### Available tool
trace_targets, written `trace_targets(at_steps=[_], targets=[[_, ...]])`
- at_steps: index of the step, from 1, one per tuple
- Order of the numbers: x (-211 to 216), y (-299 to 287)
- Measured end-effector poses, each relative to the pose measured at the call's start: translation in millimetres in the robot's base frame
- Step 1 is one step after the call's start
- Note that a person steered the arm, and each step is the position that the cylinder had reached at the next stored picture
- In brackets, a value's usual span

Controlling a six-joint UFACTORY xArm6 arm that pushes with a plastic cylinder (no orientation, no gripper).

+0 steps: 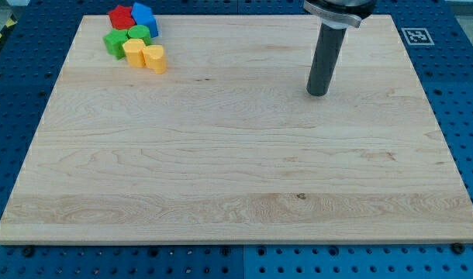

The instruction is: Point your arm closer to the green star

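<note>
- Rod (pixel 326 54) comes down from view's top, right of centre; my tip (pixel 318 94) sits on bare bench (pixel 236 170), upper right area.
- Tool state: no jaws on this rig, just a plain dark rod, so open/closed doesn't apply; it's touching no block.
- All blocks are bunched in view's top-left corner of the bench, well apart from my tip, far to its left and a bit higher in view.
- Green star (pixel 115 43): left edge of the cluster, below red block (pixel 121 16); shape reads as roughly star-like, points not crisp at this res.
- 2nd green block (pixel 139 33): just right of the star, shape can't tell, looks rounded.
- Blue block (pixel 144 17): top right of cluster, right beside red, chunky, exact shape unclear.
- Yellow block (pixel 133 51): below the 2nd green, looks touching the star's right side.
- 2nd yellow block (pixel 155 58): right of the 1st yellow, touching it, lowest-right of the bunch, so nearest to my tip.
- Bench is a pale wood board on a blue perforated base (pixel 461 101); marker tag (pixel 416 36) off the board's top-right corner.
</note>
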State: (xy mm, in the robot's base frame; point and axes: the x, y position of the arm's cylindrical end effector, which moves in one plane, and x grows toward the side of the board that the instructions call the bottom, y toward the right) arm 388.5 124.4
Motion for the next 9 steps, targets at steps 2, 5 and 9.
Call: trace_targets(at_steps=[2,5,9], targets=[[0.6,-0.9],[38.6,-64.5],[-42.0,-398.6]])
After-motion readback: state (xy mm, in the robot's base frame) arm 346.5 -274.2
